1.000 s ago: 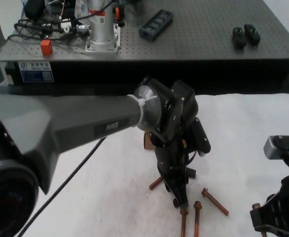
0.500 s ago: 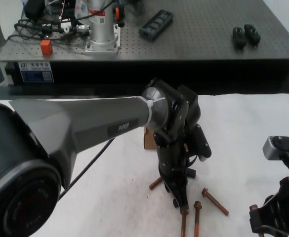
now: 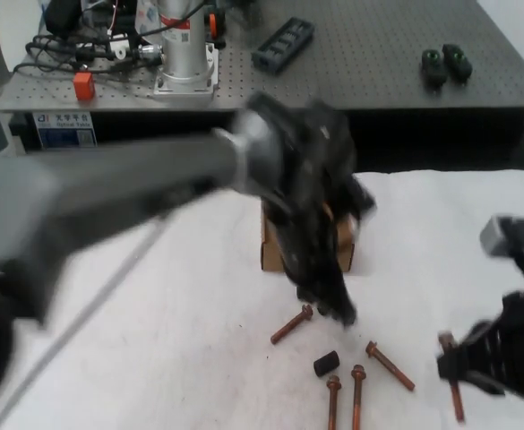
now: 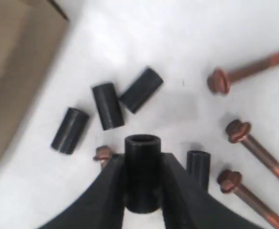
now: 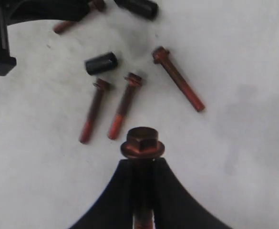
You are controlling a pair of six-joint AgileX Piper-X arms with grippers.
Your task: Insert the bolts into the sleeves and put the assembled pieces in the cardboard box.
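Note:
My left gripper point(image 4: 143, 162) is shut on a black sleeve point(image 4: 141, 191), held upright with its open end showing. In the high view the left gripper point(image 3: 335, 306) hangs above the white cloth, just in front of the cardboard box point(image 3: 272, 255). My right gripper point(image 5: 142, 167) is shut on a copper bolt point(image 5: 142, 143), head outward, and sits at the cloth's near right point(image 3: 463, 369). Several loose sleeves point(image 4: 107, 106) and bolts point(image 4: 253, 143) lie on the cloth below the left gripper. Another sleeve point(image 5: 101, 63) lies beside three loose bolts point(image 5: 124, 105).
A perforated metal bench point(image 3: 378, 63) with a post, cables and black parts stands behind the cloth. The box's flap point(image 4: 15, 71) lies close to the sleeves. White cloth point(image 3: 199, 358) stretches bare to the near left.
The left arm has swung up and back from the cloth with a sleeve in its fingers, uncovering the box. The right gripper has shifted up and left with its bolt.

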